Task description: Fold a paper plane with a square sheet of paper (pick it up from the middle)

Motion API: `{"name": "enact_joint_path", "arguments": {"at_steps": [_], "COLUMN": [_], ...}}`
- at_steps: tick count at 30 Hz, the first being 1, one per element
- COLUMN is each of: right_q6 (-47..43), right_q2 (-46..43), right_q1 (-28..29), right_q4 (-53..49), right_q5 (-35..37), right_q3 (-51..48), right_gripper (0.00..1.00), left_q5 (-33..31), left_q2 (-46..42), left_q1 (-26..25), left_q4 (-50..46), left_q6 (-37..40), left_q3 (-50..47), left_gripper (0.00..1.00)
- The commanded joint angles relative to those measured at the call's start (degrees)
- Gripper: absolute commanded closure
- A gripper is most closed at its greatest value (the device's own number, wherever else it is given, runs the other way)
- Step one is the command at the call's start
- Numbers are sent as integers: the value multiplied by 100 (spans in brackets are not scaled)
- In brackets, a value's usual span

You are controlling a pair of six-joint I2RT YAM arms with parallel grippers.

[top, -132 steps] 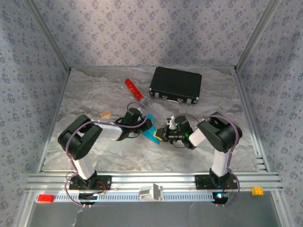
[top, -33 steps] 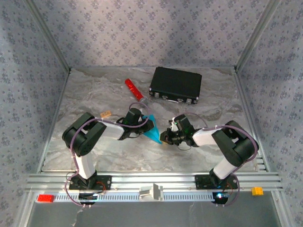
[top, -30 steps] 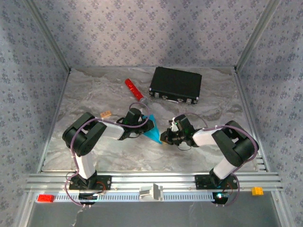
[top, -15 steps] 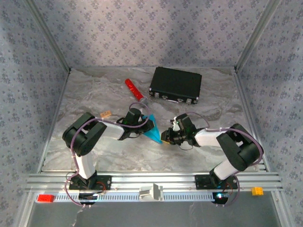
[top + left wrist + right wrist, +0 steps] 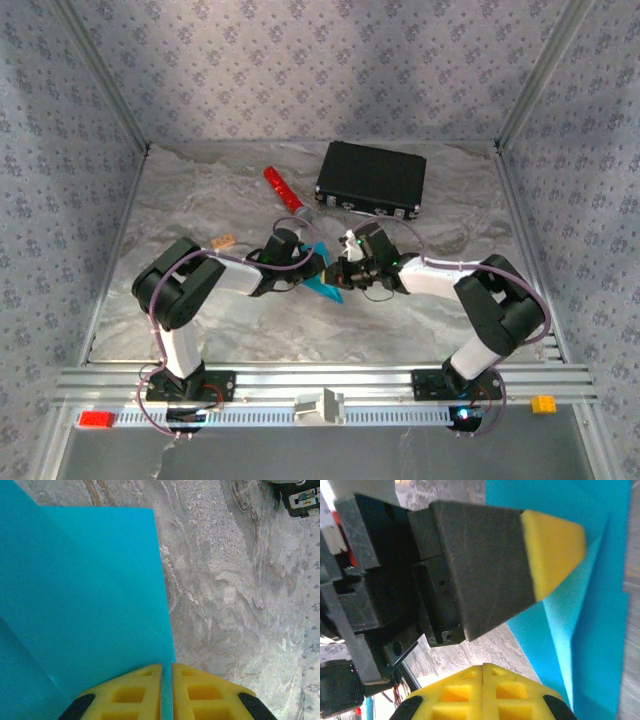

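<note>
Tan block: a small piece lying left of the tabletop's middle, just beyond my left arm.
Left pincer: stretched in toward the middle of the tabletop. On its own wrist camera I see the two yellow pads pinching one edge of the blue paper between them.
Red cylinder: lying at a slant toward the far edge, just left of the black case and apart from both arms.
Blue paper: folded, with creases showing, at the middle of the tabletop between my two pincers and gripped by the left one. I cannot tell whether its lower tip rests on the surface.
Right pincer: facing the left pincer across the paper, close to it. Its wrist camera shows me its yellow pads pressed together with nothing visible between them. The left pincer's black, yellow-tipped finger sits in front of the blue sheet.
Black case: closed and flat near the far edge, right of centre, latches on its near side.
</note>
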Motion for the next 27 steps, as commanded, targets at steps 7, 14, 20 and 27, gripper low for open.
{"name": "enact_joint_path", "arguments": {"at_steps": [7,14,20,27], "right_q6": [-585,-483,-330,77], "right_q2": [531,588,590,567], "right_q1": [239,162,50,-83], "right_q4": [-920,-936,-631,71], "right_q5": [331,655,519,234], "right_q3": [495,225,-94,-570], "right_gripper": [99,99,98,98], "left_q5": [-42,-43,-53,-55], "left_q2": [159,168,177,203], "left_q1": [48,48,61,72], "left_q4": [-101,-105,-121,-135], "left_q6": [43,51,60,60], "left_q3": [-119,-122,-129,-141], "left_gripper": [87,87,87,87]}}
